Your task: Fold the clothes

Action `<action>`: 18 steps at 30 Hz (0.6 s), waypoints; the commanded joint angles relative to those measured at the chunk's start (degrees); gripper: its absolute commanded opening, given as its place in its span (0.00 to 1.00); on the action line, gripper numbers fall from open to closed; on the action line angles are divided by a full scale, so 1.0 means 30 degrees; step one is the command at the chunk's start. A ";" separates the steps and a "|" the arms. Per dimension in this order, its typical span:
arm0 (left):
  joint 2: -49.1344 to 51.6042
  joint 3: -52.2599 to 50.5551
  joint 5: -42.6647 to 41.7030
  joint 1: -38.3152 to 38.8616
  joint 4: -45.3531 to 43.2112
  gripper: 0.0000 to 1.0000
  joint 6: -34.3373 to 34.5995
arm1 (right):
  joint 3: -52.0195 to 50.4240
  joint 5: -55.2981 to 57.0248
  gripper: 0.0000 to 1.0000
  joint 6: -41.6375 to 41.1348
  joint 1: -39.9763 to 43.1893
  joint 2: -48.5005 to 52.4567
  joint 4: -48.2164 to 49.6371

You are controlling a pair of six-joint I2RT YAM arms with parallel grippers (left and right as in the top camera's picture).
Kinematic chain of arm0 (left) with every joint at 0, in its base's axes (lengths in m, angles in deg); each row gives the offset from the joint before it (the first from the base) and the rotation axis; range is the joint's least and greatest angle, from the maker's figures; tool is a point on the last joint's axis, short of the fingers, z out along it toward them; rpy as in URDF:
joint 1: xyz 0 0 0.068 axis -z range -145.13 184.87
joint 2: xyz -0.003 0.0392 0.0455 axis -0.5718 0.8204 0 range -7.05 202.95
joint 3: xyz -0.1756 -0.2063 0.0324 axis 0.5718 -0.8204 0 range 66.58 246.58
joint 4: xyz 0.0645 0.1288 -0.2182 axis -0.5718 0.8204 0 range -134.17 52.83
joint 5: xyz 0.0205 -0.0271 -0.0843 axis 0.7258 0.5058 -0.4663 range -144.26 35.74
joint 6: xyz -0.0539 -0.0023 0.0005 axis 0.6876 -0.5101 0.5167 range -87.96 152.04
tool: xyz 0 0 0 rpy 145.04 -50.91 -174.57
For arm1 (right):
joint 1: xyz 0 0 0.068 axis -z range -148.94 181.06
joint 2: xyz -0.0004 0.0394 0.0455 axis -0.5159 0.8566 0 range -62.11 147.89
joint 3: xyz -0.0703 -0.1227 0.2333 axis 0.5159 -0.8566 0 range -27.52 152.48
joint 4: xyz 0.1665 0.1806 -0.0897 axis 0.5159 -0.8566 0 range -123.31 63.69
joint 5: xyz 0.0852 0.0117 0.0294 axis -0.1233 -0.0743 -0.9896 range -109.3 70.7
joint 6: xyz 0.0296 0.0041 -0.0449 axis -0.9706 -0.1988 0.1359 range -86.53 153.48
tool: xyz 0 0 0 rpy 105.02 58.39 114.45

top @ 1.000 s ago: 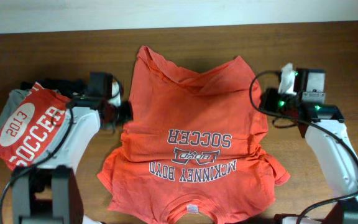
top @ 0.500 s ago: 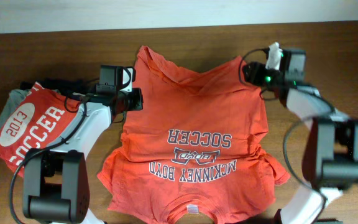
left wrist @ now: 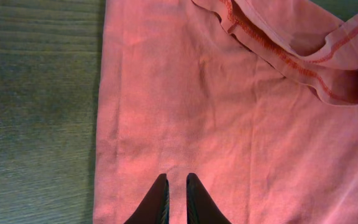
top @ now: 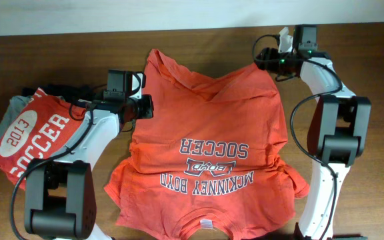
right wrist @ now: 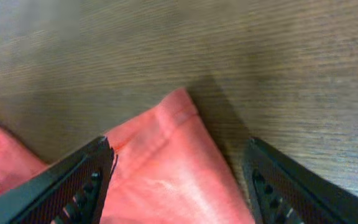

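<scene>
The orange-red T-shirt (top: 205, 127) lies spread on the wooden table, navy soccer print up and its neck toward the near edge. My left gripper (top: 145, 107) sits at the shirt's left edge. In the left wrist view its fingertips (left wrist: 176, 183) stand a narrow slit apart just over the flat cloth (left wrist: 185, 112), with nothing between them. My right gripper (top: 262, 59) is at the shirt's far right corner. It is wide open (right wrist: 179, 149), and the pointed hem corner (right wrist: 173, 162) lies on the table between the fingers, untouched.
A folded red shirt with white "2013 SOCCER" (top: 35, 133) rests on grey and dark garments (top: 9, 110) at the left. A rumpled hem fold (left wrist: 291, 56) lies ahead of my left gripper. Bare wood (right wrist: 260, 56) stretches beyond the far right corner.
My right gripper has swung from the shirt's right side to its far right corner and opened wide. My left gripper shifted slightly farther along the left edge and parted a little.
</scene>
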 commanded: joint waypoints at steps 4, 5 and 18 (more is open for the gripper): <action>0.0168 0.0036 -0.0153 0.0044 -0.0073 0.11 -0.0313 | 0.0444 0.1603 0.62 0.1566 -0.0561 0.0357 -0.0998; 0.0168 0.0036 -0.0153 0.0044 -0.0087 0.11 -0.0313 | 0.0415 0.2040 0.60 0.1610 -0.0692 0.0379 -0.1064; 0.0168 0.0036 -0.0153 0.0044 -0.0029 0.11 -0.0313 | 0.0911 0.4634 0.04 0.1588 -0.0758 -0.0576 -0.1530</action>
